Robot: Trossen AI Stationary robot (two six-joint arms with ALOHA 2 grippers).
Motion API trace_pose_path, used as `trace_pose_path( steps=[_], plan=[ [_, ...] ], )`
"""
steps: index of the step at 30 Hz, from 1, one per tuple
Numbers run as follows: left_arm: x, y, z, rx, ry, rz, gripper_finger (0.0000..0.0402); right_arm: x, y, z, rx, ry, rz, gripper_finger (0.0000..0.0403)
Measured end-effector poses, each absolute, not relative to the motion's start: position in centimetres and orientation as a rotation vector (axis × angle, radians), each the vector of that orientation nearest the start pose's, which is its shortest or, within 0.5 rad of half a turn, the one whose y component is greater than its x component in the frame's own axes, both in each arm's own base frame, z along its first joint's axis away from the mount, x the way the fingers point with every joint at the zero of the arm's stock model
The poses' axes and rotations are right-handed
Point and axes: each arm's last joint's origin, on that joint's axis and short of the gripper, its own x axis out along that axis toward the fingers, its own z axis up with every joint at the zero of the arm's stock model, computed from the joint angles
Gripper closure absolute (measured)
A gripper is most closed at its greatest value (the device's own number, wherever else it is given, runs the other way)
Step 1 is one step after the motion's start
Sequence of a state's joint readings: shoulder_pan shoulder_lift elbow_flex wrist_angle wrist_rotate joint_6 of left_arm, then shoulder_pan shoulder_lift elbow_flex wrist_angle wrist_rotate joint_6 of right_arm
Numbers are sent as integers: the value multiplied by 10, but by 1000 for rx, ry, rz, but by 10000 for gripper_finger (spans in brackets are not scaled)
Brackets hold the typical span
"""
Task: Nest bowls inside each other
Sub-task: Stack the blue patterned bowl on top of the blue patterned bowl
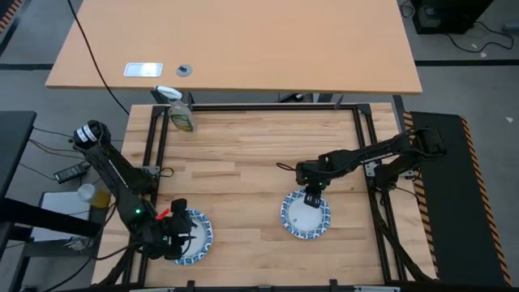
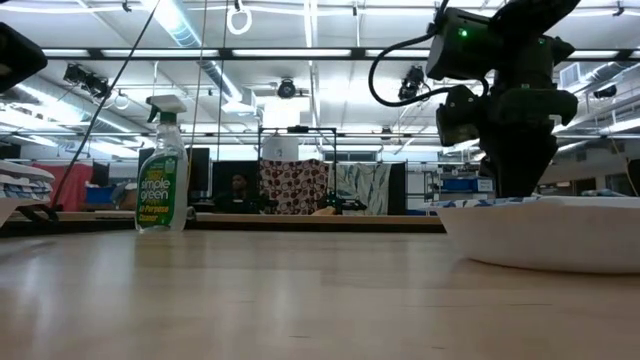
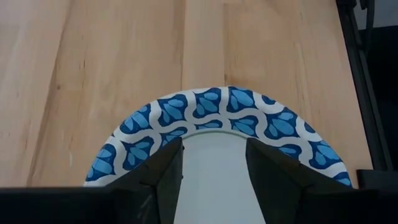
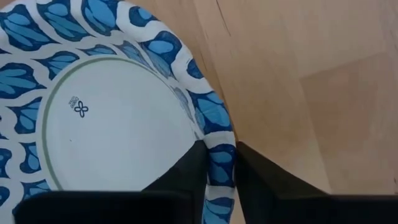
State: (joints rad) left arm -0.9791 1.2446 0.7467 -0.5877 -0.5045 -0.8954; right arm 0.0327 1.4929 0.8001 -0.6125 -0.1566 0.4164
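The counter (image 1: 259, 154) is pale butcher-block wood, long planks with a smooth, faintly glossy face, framed by a dark metal rail.

At about five o'clock on it lies a bowl (image 1: 306, 214), round and shallow like a paper plate, with a plain white centre ringed by a thin green line and a blue-and-white leaf-patterned scalloped rim. The right gripper (image 1: 312, 199) sits over its far edge, at the bowl's twelve o'clock. Its jaws have the rim between them: one dark finger (image 4: 186, 171) inside the bowl and the other outside, drawn in close against the patterned edge on both sides.

At about seven o'clock, near the counter's front edge, lies a second bowl (image 1: 195, 237) of the same pattern. The left gripper (image 1: 180, 234) hangs low over it with its jaws partly open, both fingers above the white centre, gripping nothing.

A translucent plastic spray bottle (image 1: 180, 113) with a yellow-green label and a white trigger stands at about eleven o'clock, well apart from both bowls.
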Motion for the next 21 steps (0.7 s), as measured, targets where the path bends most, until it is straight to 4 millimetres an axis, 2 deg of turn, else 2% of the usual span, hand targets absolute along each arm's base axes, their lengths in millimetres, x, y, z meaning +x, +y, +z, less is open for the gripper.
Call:
trace_pose_path(
  steps=[9,21],
  plan=[
    [136,-177,207,-95,890,-34,221,254,13,164,438,1295,-110,329],
    [136,-177,207,-99,890,-33,221,273,15,173,499,1095,-18,329]
  ],
)
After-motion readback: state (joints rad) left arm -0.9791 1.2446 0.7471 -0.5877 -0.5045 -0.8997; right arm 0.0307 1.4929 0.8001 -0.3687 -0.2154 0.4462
